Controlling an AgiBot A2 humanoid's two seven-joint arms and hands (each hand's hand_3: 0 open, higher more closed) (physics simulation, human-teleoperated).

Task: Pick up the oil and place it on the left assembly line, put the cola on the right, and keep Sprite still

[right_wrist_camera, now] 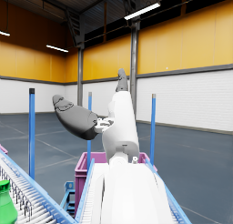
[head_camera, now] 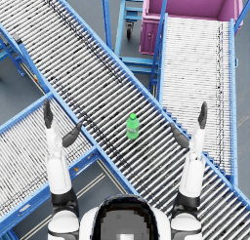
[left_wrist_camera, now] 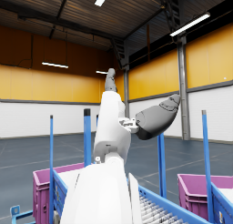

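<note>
Well, both hands are up and empty: the left hand (head_camera: pixel 56 129) and the right hand (head_camera: pixel 194 130) are raised with fingers spread and thumbs out, gripping nothing. Between them one green bottle (head_camera: pixel 133 126) stands upright on the middle roller line (head_camera: pixel 88 78), a shade nearer the right hand and clear of both. Its label is too small to read, but the colour suggests it's the Sprite, the one to leave alone. The count: one bottle, no oil, no cola, and three roller lines, with the right line (head_camera: pixel 195 63) running to a pink bin (head_camera: pixel 190 2). By my read, neither hand should reach in.
</note>
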